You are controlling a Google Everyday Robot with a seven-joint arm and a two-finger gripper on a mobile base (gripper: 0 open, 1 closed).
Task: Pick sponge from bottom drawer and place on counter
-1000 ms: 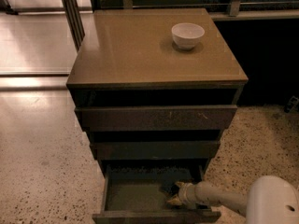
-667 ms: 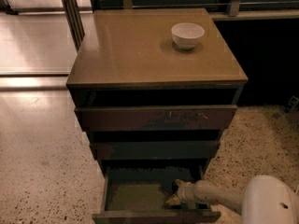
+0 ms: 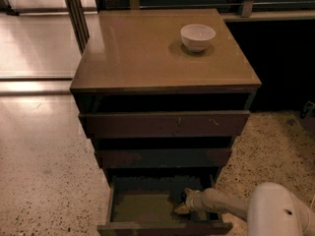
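Note:
The bottom drawer [image 3: 142,208] is pulled open at the foot of the dark cabinet and shows its olive-brown floor. My gripper [image 3: 185,202] reaches into it from the right, low over the right part of the floor. The small yellowish pieces at the gripper's tip are its own open fingers, with a dark gap between them; I cannot tell whether the sponge is in the gap. The counter [image 3: 147,53] is the glossy tan top of the cabinet, well above the gripper.
A white bowl [image 3: 198,37] stands at the back right of the counter. The two wider drawers [image 3: 165,124] above are slightly open and overhang the bottom one. Speckled floor [image 3: 44,171] lies to the left; my white arm [image 3: 275,213] fills the lower right.
The gripper has shifted very slightly to the left inside the bottom drawer. Nothing else has moved.

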